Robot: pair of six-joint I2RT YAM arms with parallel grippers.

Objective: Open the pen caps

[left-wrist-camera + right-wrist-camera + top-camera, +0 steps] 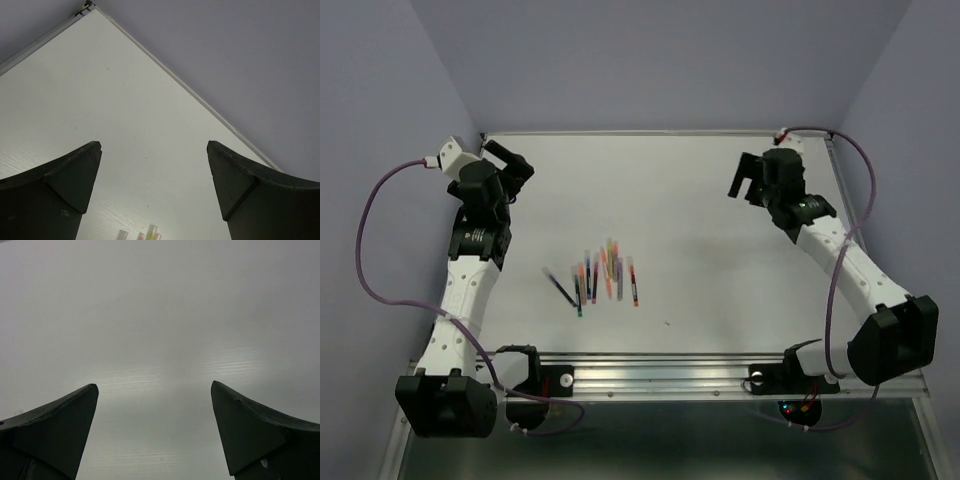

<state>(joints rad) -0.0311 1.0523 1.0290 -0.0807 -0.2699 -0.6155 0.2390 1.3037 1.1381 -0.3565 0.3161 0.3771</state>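
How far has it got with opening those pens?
Nothing looks done yet. The pens lie in a loose cluster mid-table, with no separate caps visible beside them. Nothing is in hand: the left gripper and right gripper are open, empty and away from the pile. All the uncapping looks left.

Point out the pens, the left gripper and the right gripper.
pens [608, 275]: top view, middle of cluster.
left gripper [154, 144]: left wrist view, between fingertips.
right gripper [154, 385]: right wrist view, between fingertips.

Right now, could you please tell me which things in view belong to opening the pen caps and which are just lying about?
For the job: pens, clustered mid-table; left gripper and right gripper, both open, empty.
Just there: purple cables; metal rail at the near edge of the table.
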